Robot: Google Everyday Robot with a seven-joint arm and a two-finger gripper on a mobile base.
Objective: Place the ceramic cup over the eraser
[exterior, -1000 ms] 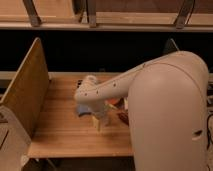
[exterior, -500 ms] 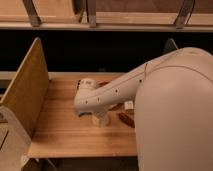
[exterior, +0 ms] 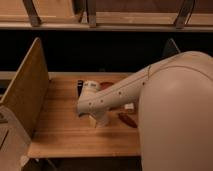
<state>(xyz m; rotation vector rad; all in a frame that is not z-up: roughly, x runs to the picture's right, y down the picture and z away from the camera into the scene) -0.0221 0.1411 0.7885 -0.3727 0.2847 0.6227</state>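
Observation:
The narrow black eraser is at the back of the wooden table, just left of my arm's rounded wrist end. My white arm reaches in from the right across the table in front of the eraser and hides its lower part. The gripper (exterior: 101,119) hangs below the arm's end, pointing down near the table, in front of the eraser and slightly to its right. I cannot tell whether it holds anything.
An orange-red bowl (exterior: 107,85) sits right of the eraser, partly hidden by the arm. A reddish piece (exterior: 128,120) lies on the table (exterior: 60,130) under the arm. A wooden side panel (exterior: 27,90) stands along the left edge. My body fills the right.
The arm's end has shifted slightly toward the table's front. The eraser has not moved.

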